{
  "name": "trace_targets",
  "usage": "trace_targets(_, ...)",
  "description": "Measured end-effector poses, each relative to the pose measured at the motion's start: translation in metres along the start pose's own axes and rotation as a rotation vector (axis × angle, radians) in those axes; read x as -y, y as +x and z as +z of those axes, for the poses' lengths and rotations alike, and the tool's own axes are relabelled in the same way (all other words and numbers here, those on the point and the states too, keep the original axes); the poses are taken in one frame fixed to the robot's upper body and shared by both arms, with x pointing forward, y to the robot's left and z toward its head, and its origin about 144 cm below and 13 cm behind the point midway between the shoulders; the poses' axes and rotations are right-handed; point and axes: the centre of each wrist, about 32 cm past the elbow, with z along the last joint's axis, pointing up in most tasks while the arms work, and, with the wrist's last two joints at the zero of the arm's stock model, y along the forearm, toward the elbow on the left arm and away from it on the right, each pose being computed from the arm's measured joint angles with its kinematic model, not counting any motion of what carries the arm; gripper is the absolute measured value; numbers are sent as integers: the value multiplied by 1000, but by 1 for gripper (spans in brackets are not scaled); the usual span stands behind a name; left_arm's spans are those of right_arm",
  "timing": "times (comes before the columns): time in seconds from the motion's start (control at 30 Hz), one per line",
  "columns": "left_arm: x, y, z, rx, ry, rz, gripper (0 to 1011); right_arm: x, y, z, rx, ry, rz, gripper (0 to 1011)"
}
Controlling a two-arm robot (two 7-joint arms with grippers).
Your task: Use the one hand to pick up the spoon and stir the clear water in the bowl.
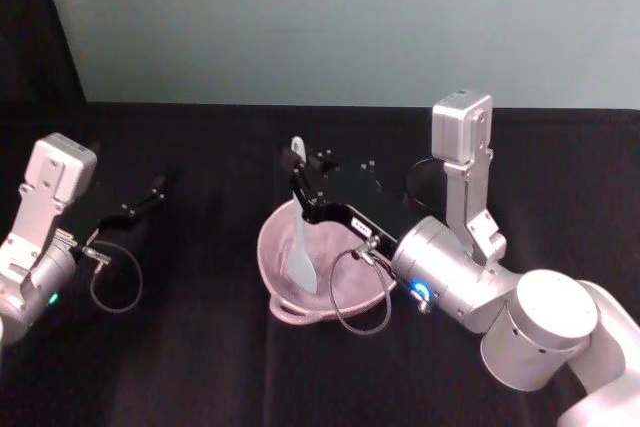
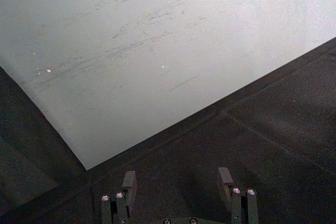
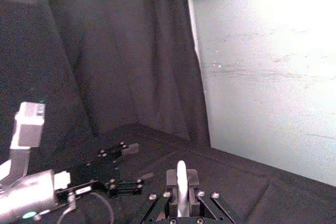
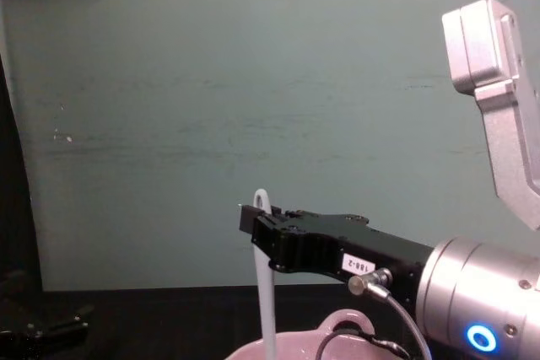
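The pale pink bowl [image 1: 338, 250] sits mid-table on the black cloth; its rim and loop handle [image 4: 348, 319] rise at the bottom of the chest view. The white spoon [image 1: 302, 247] stands nearly upright, its scoop down inside the bowl and its handle tip above the fingers. My right gripper [image 1: 297, 171] reaches over the bowl from the right and is shut on the upper handle. From the chest it shows as a black gripper [image 4: 255, 222] clamping the spoon [image 4: 267, 301], and the handle [image 3: 181, 179] sits between the fingers at the right wrist. Water in the bowl is not discernible.
My left gripper [image 1: 150, 193] rests parked at the table's left, open [image 2: 177, 182] and holding nothing, facing the pale green wall [image 2: 157, 51]. A grey cable loop [image 1: 358, 292] hangs from the right wrist over the bowl's near rim.
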Motion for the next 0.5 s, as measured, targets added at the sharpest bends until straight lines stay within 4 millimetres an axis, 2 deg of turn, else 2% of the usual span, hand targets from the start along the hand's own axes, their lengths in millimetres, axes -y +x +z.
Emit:
trace_targets(0.23, 0, 0, 0, 0, 0, 0, 1011, -5, 16, 1, 17, 8, -40, 120)
trace_targets(0.5, 0, 0, 0, 0, 0, 0, 1011, 9, 43, 6, 46, 14, -137, 120)
